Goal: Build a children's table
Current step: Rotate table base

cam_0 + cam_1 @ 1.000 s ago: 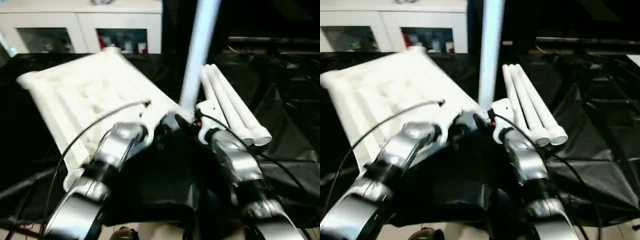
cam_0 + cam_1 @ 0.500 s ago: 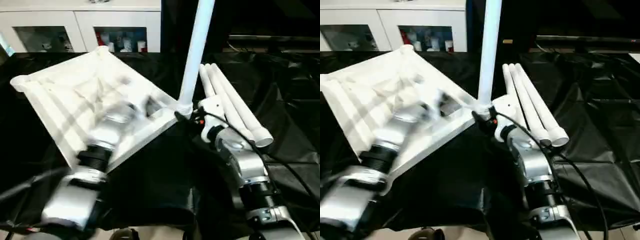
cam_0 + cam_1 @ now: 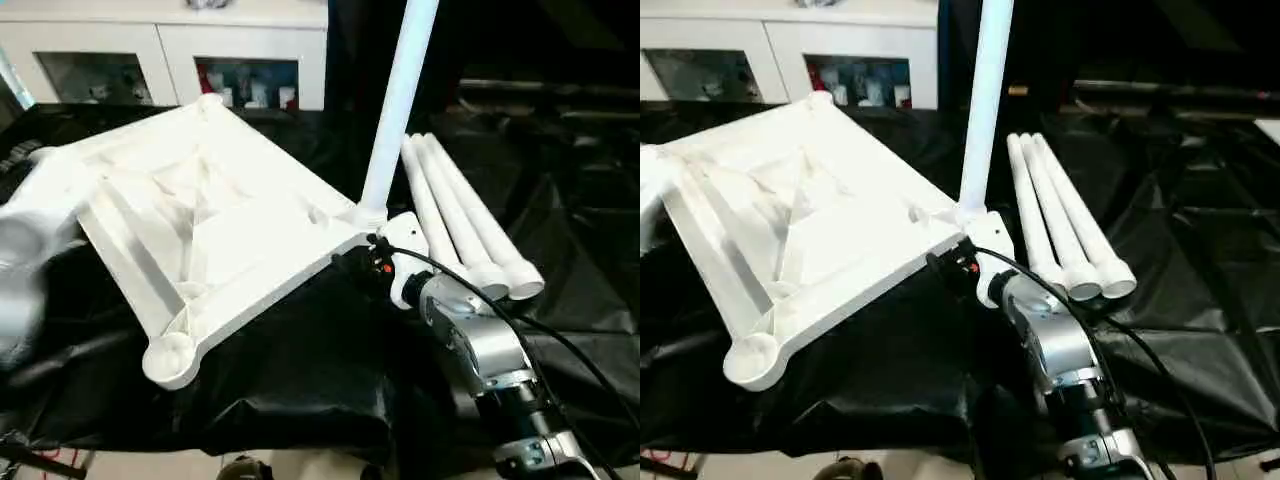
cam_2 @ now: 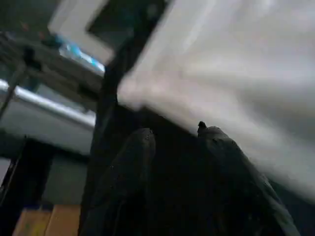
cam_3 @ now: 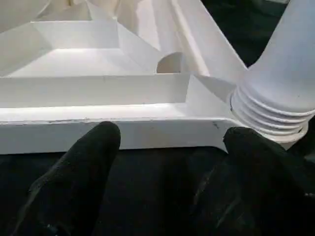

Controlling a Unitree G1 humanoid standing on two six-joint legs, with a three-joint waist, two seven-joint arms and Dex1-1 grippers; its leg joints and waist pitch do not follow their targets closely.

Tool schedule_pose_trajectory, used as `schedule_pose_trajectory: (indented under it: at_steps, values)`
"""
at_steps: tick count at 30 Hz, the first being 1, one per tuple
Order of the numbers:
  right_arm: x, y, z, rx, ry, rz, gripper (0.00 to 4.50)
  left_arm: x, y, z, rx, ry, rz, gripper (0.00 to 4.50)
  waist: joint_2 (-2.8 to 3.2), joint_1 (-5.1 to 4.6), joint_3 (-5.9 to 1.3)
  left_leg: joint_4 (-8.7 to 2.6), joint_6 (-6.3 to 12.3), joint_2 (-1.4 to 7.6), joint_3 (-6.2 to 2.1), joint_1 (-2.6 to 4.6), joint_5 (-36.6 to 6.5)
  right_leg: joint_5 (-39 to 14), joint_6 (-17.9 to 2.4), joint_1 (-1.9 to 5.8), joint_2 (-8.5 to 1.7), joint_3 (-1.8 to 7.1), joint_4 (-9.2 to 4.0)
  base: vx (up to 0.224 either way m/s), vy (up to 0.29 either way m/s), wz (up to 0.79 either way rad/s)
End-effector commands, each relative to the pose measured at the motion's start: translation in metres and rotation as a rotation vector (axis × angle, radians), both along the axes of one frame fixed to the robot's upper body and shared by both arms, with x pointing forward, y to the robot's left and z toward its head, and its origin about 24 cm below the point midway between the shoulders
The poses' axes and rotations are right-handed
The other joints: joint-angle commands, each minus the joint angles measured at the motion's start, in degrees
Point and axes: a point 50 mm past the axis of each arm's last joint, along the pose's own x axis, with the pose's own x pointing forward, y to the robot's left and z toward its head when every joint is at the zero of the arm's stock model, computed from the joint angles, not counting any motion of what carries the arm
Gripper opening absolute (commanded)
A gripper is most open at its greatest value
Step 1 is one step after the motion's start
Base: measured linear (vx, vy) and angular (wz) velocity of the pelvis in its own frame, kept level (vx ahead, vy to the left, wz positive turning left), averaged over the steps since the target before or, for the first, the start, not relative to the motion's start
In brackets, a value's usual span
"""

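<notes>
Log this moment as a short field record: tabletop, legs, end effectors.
tabletop: white plastic rectangular top, ribbed underside up, on black sheet
fitted leg: white tapered tube upright in a near corner socket
spare legs: three white tubes lying side by side
right end effector: open, at the top's edge
left end effector: holds nothing

The table top and legs look like smooth white plastic; the black sheet beneath looks glossy and crinkled.
</notes>
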Motion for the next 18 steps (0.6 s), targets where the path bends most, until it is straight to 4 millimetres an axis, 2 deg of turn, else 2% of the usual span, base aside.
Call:
schedule_pose_trajectory:
  at_steps: [1, 2, 3, 4, 5, 7, 8, 11, 12, 13, 14, 15, 16, 18]
  values:
    - [0.003, 0.002, -0.001, -0.025, 0.013, -0.005, 3.9, -0.008, -0.006, -0.017, 0.012, 0.146, -0.042, 1.67, 1.5, -0.09, -4.09, -4.88, -4.33, 2.99, -2.52, 2.73, -26.81, -27.46, -7.68, 0.82, -3.93, 2.68, -4.32, 0.0, 0.0, 0.0]
    - [0.004, 0.002, -0.002, -0.033, 0.014, -0.006, 3.9, -0.012, -0.007, -0.023, 0.008, 0.202, -0.053, 1.67, 1.35, -0.18, -3.95, -4.97, -4.49, 2.97, -2.58, 2.77, -28.3, -28.58, -7.27, 0.64, -3.86, 2.66, -4.56, 0.0, 0.0, 0.0]
    - [0.006, 0.003, -0.003, -0.035, 0.015, -0.008, 3.9, -0.016, -0.011, -0.03, -0.015, 0.248, -0.074, 1.67, 1.77, -0.04, -4.0, -4.92, -4.66, 2.94, -2.59, 2.99, -28.88, -28.84, -7.26, 0.52, -3.89, 2.68, -4.63, 0.0, 0.0, 0.0]
    - [0.006, 0.003, -0.003, -0.035, 0.015, -0.009, 3.9, -0.016, -0.012, -0.03, -0.019, 0.255, -0.078, 1.67, 1.55, -0.14, -3.94, -4.91, -4.75, 2.94, -2.66, 2.98, -29.66, -29.03, -7.32, 0.54, -3.9, 2.64, -4.82, 0.0, 0.0, 0.0]
    - [0.009, 0.004, -0.004, -0.037, 0.015, -0.015, 3.9, -0.017, -0.024, -0.033, -0.087, 0.272, -0.117, 1.67, 2.04, 0.01, -3.97, -4.92, -4.88, 2.9, -2.75, 3.02, -30.11, -29.07, -7.29, 0.57, -3.91, 2.62, -4.76, 0.0, 0.0, 0.0]
    - [0.011, 0.007, -0.005, -0.032, 0.019, -0.013, 3.9, -0.019, -0.032, -0.037, -0.116, 0.318, -0.159, 1.67, 1.82, 0.01, -3.88, -4.84, -5.21, 2.92, -2.86, 3.26, -32.16, -29.22, -7.78, 0.42, -3.84, 2.37, -5.0, 0.0, 0.0, 0.0]
    - [0.012, 0.008, -0.005, -0.028, 0.022, -0.009, 3.9, -0.022, -0.035, -0.039, -0.115, 0.358, -0.184, 1.67, 2.14, -0.09, -3.73, -4.92, -5.23, 2.83, -3.06, 3.17, -33.39, -30.22, -7.43, 0.58, -3.83, 2.19, -5.15, 0.0, 0.0, 0.0]
    - [0.016, 0.013, -0.007, -0.037, 0.019, 0.001, 3.9, -0.026, -0.047, -0.043, -0.131, 0.431, -0.274, 1.67, 1.95, -0.52, -3.62, -5.05, -5.08, 2.78, -3.41, 2.81, -34.28, -32.72, -6.47, 1.0, -3.93, 1.82, -5.22, 0.0, 0.0, 0.0]
    - [0.017, 0.014, -0.008, -0.039, 0.018, 0.005, 3.9, -0.026, -0.051, -0.043, -0.141, 0.433, -0.296, 1.67, 2.19, -0.58, -3.67, -4.87, -5.13, 2.72, -3.43, 3.05, -34.72, -33.52, -6.21, 0.85, -4.09, 1.74, -5.53, 0.0, 0.0, 0.0]
    - [0.019, 0.017, -0.008, -0.038, 0.015, 0.011, 3.9, -0.026, -0.063, -0.042, -0.172, 0.437, -0.372, 1.67, 2.31, -0.66, -3.68, -4.81, -5.1, 2.71, -3.57, 3.14, -34.9, -33.55, -6.35, 0.96, -4.09, 1.54, -5.65, 0.0, 0.0, 0.0]
    - [0.019, 0.018, -0.008, -0.038, 0.016, 0.012, 3.9, -0.027, -0.065, -0.042, -0.18, 0.442, -0.383, 1.67, 2.28, -0.68, -3.69, -4.78, -5.11, 2.73, -3.59, 3.17, -35.11, -33.46, -6.5, 0.94, -4.14, 1.48, -5.67, 0.0, 0.0, 0.0]
    - [0.02, 0.019, -0.008, -0.036, 0.018, 0.015, 3.9, -0.028, -0.07, -0.04, -0.2, 0.455, -0.409, 1.67, 2.38, -0.56, -3.57, -4.77, -5.29, 2.78, -3.67, 3.52, -36.11, -33.43, -6.62, 0.7, -3.95, 1.4, -5.76, 0.0, 0.0, 0.0]
    - [0.021, 0.024, -0.009, -0.031, 0.016, 0.037, 3.9, -0.032, -0.085, -0.037, -0.257, 0.489, -0.486, 1.67, 2.39, -0.57, -3.46, -4.75, -5.48, 2.78, -3.67, 3.81, -37.46, -33.57, -6.7, 0.47, -3.83, 1.31, -5.82, 0.0, 0.0, 0.0]
    - [0.02, 0.029, -0.009, -0.023, 0.013, 0.061, 3.9, -0.034, -0.1, -0.035, -0.296, 0.503, -0.582, 1.67, 2.49, -0.63, -3.17, -4.89, -5.59, 2.86, -3.81, 3.87, -39.51, -34.54, -6.52, 0.51, -3.68, 0.93, -5.96, 0.0, 0.0, 0.0]
